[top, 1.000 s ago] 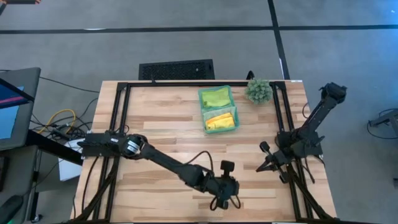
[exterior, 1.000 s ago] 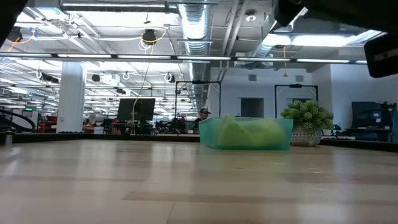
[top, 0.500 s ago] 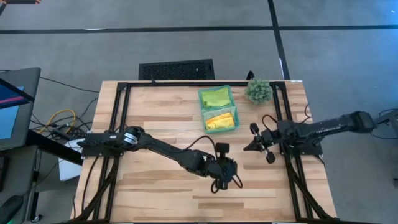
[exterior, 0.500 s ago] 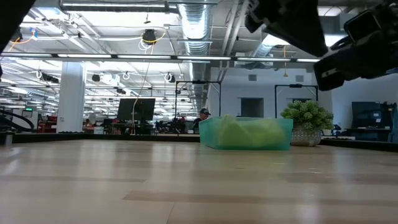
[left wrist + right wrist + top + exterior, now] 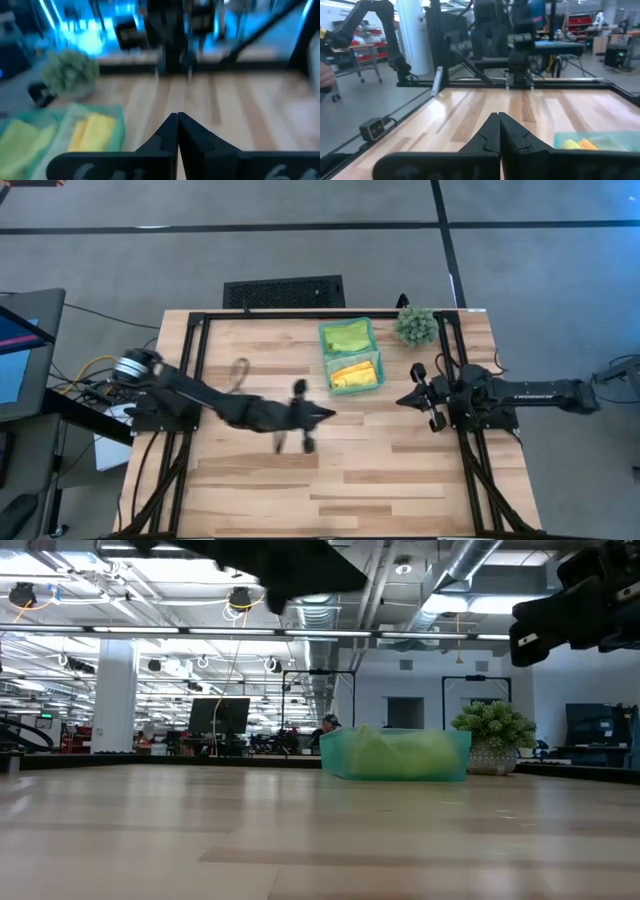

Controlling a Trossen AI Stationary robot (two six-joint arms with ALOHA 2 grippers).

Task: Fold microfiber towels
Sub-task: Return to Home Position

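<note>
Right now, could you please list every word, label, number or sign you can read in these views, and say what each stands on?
No text can be read in any view.
Pale marks on the body of the left gripper, wrist view: too blurred to read.
Monitor screen left of the table: no legible characters.
Teal bin: no label showing.

bright, even light from overhead; ceiling strips (image 5: 200, 631) glow white in the low view; shadows on the table (image 5: 400, 470) fall soft and faint; a pale sheen rides the wood.
</note>
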